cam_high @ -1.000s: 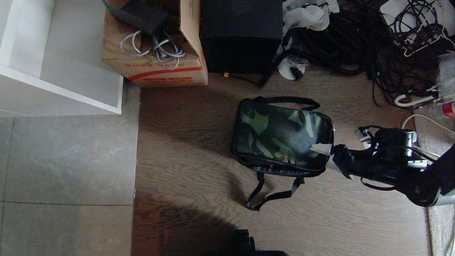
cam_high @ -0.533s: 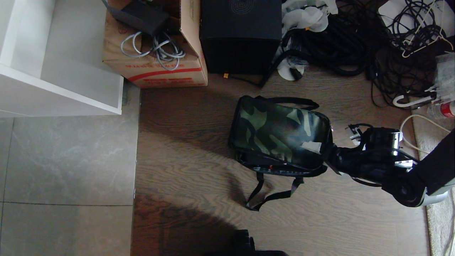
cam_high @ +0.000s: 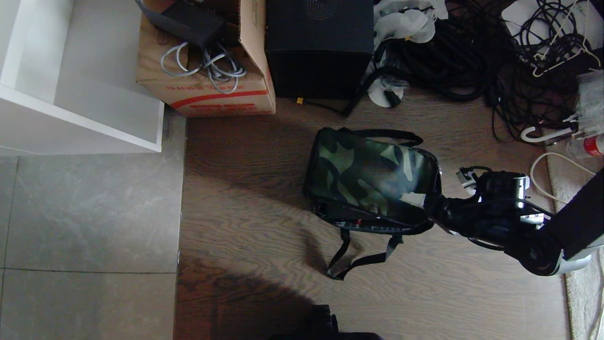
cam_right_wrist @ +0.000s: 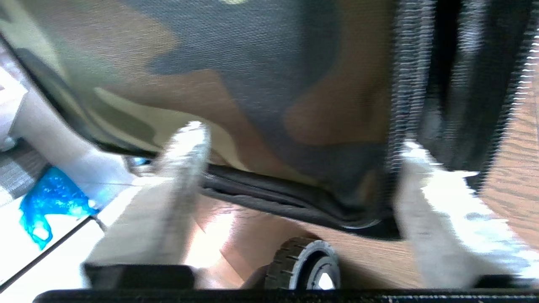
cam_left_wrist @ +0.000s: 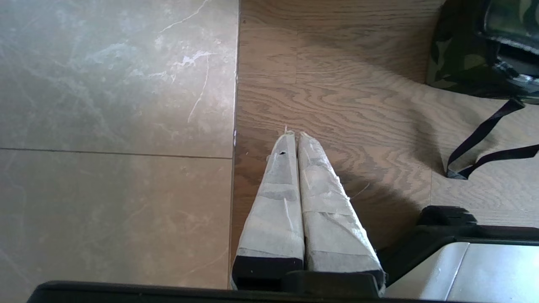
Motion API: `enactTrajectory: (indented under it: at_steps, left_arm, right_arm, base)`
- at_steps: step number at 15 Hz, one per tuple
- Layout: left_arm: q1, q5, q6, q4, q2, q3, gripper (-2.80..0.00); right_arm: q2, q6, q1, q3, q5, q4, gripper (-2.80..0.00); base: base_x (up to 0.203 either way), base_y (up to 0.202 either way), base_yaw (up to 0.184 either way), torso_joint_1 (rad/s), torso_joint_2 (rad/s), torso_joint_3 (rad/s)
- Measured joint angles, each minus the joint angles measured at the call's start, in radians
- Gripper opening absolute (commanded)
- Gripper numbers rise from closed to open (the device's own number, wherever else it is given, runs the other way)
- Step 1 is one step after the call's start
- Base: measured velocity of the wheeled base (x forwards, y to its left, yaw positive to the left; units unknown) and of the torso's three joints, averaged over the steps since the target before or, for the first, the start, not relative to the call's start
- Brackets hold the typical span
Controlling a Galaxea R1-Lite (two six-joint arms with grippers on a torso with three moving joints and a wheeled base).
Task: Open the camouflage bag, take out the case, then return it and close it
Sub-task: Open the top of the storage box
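Observation:
The camouflage bag [cam_high: 373, 179] lies on the wood floor with its lid down and its black strap [cam_high: 358, 259] trailing toward me. My right gripper [cam_high: 427, 208] is at the bag's right end, one taped finger on top of the fabric. In the right wrist view the right gripper [cam_right_wrist: 299, 151] is open, and the bag [cam_right_wrist: 261, 84] corner with its zipper edge sits between the fingers. The left gripper [cam_left_wrist: 294, 135] hangs shut over the floor, away from the bag [cam_left_wrist: 459, 59]. The case is hidden.
A brown cardboard carton [cam_high: 207, 71] and a tall black box [cam_high: 318, 47] stand behind the bag. Black cables [cam_high: 472, 56] are tangled at the back right, a white shelf [cam_high: 80, 85] is at the left. My base wheel [cam_right_wrist: 303, 265] is near the bag.
The right gripper has pushed left onto the bag's right end. The bag has turned and shifted slightly left. The left arm has stayed put.

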Motion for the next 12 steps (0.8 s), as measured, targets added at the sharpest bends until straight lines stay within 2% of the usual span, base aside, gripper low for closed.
enactTrajectory:
  at_steps: [12]
  left_arm:
    - [0.000,0.000,0.000,0.000,0.000,0.000,-2.80]
  right_arm:
    - [-0.083,0.002,0.002,-0.008,0.006,0.003,-2.80]
  base:
    - [0.000,0.000,0.000,0.000,0.00,0.000]
